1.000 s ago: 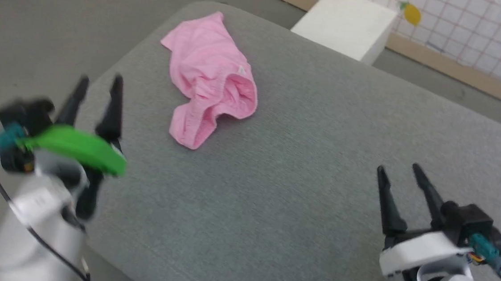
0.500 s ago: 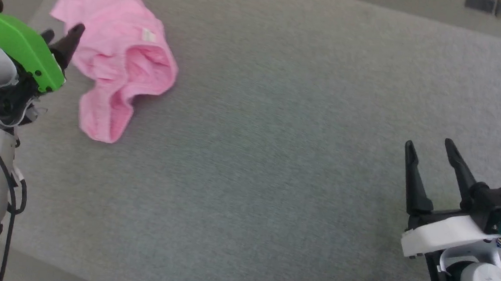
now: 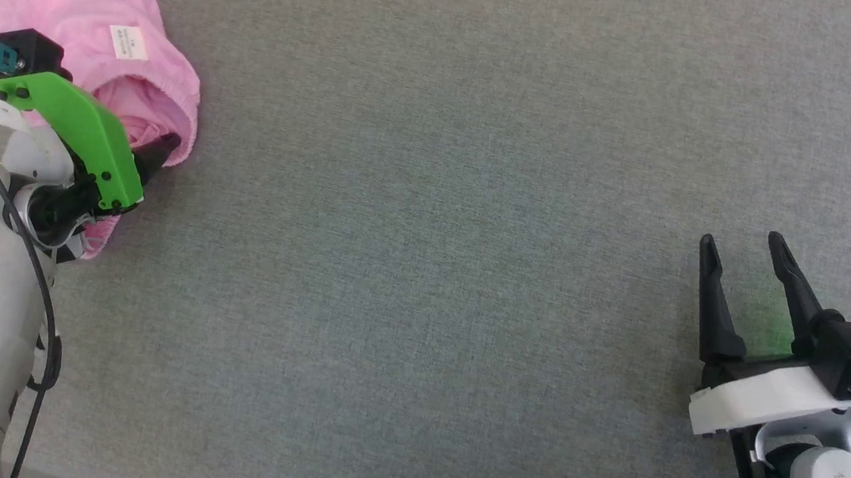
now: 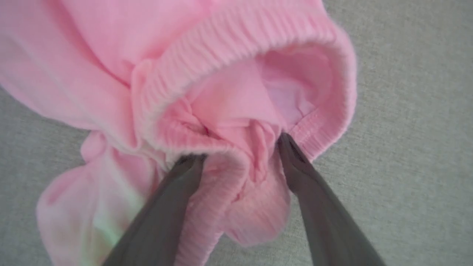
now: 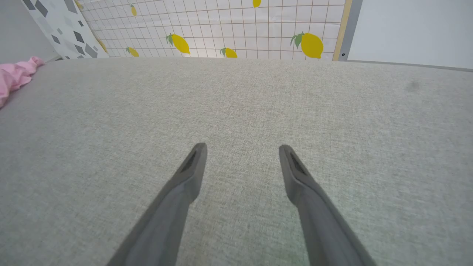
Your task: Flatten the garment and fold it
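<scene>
The garment (image 3: 94, 8), a wrinkly light pink cloth with a small white label (image 3: 128, 41), lies bunched at the top left of the grey cushion (image 3: 433, 232). My left gripper (image 3: 155, 153), under its green cover, is down on the garment's near edge. In the left wrist view it (image 4: 238, 149) is open, and its two fingers straddle a bunched fold of the ribbed elastic band (image 4: 236, 33). My right gripper (image 3: 740, 245) stands open at the lower right over bare cushion, far from the cloth. In the right wrist view a pink tip of the garment (image 5: 14, 74) shows at the far left.
The grey fabric surface stretches wide between the two arms. Beyond its far edge, in the right wrist view, stands a tiled wall with lemon prints (image 5: 236, 26) and a pale panel (image 5: 410, 29) at the right.
The head camera has tilted down, shifting the whole picture. My left gripper has come from beside the cushion's edge onto the garment's band edge. The right gripper has moved down and sideways.
</scene>
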